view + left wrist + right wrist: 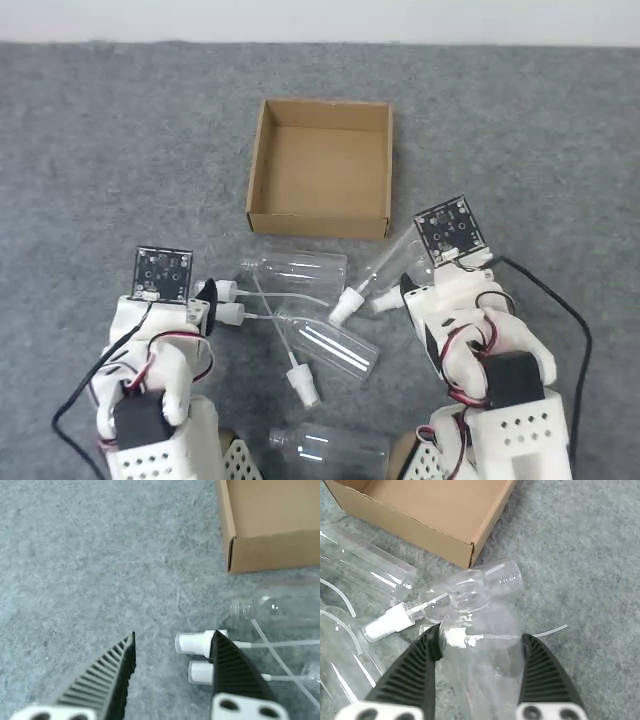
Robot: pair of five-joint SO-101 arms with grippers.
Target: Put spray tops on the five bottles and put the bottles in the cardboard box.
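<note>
My right end effector clamps a bottle near the cardboard box; left end effector gapes. I'd thread a spray top on squarely

Cardboard box cut by picture edges in left wrist view, one corner seen. Spray top half hidden behind left end effector finger; second spray top likewise. Clear bottle beyond them blurred, ran off edge. Gripped bottle in right end effector cut by picture edge; neck lost among overlapping clear plastic.
</note>
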